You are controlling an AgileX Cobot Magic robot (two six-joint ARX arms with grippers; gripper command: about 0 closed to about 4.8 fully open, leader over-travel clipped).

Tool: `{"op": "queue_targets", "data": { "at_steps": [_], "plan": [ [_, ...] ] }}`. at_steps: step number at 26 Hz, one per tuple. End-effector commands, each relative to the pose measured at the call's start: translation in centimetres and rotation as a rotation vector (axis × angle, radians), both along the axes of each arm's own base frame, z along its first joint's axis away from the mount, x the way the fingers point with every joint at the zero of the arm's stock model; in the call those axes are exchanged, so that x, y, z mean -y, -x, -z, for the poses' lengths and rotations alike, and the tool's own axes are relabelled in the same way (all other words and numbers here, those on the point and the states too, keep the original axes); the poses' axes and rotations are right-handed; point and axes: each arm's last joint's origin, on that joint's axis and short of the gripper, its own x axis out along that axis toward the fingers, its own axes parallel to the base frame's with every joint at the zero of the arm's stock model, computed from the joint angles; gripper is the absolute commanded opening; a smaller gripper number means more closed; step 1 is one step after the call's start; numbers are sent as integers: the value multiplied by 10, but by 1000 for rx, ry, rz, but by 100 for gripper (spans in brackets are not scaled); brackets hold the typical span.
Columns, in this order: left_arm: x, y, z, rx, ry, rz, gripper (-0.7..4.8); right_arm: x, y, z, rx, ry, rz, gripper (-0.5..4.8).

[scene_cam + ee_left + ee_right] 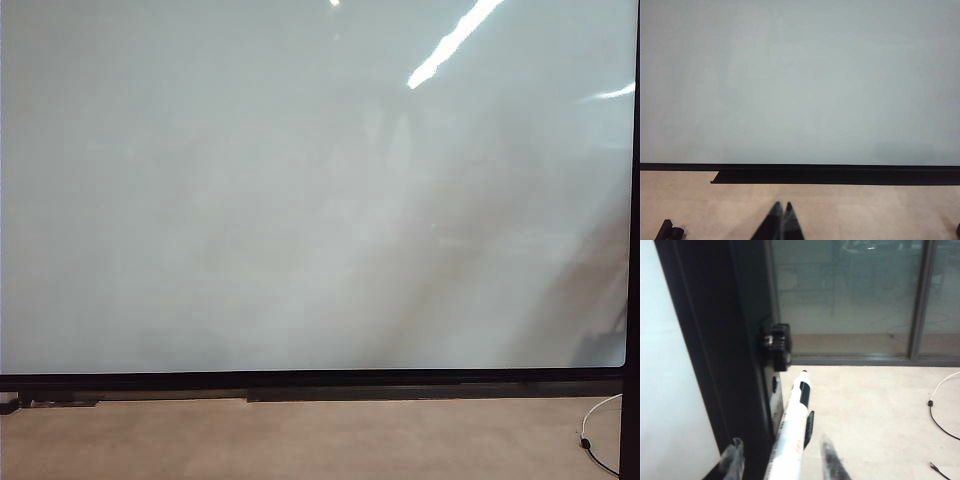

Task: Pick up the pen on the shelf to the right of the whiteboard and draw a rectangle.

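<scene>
Because the pen [792,432] stands between them, right gripper [777,460] fingers spread, not yet clamped; left gripper [782,220] closed, idle below the whiteboard [800,80].

The whiteboard [670,365] frame crowds the pen [792,435] on one side; bare floor [880,410] opens on the other.

1. I see a pale tan floor [300,440] running below the whiteboard's black lower frame.
2. A thin white cable [598,430] with a dark end lies on it at the right.
3. In the right wrist view, the floor carries the same cable [940,405] beside a glass wall [850,300].
4. A small black piece [670,231] sits on the floor at the left.
</scene>
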Motion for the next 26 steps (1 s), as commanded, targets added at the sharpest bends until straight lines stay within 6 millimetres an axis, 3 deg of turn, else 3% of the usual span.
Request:
{"op": "queue_targets", "data": {
  "at_steps": [1,9,13,26],
  "plan": [
    [0,0,-2,14,-2,-1,-5,0,0,-2,9,1,-16,201],
    [0,0,-2,14,-2,-1,-5,0,-1,-2,1,-2,-19,197],
    [0,0,-2,14,-2,-1,-5,0,-1,-2,1,-2,-19,133],
    [0,0,-2,14,-2,-1,-4,0,-1,-2,2,-2,-20,92]
  ]
}}
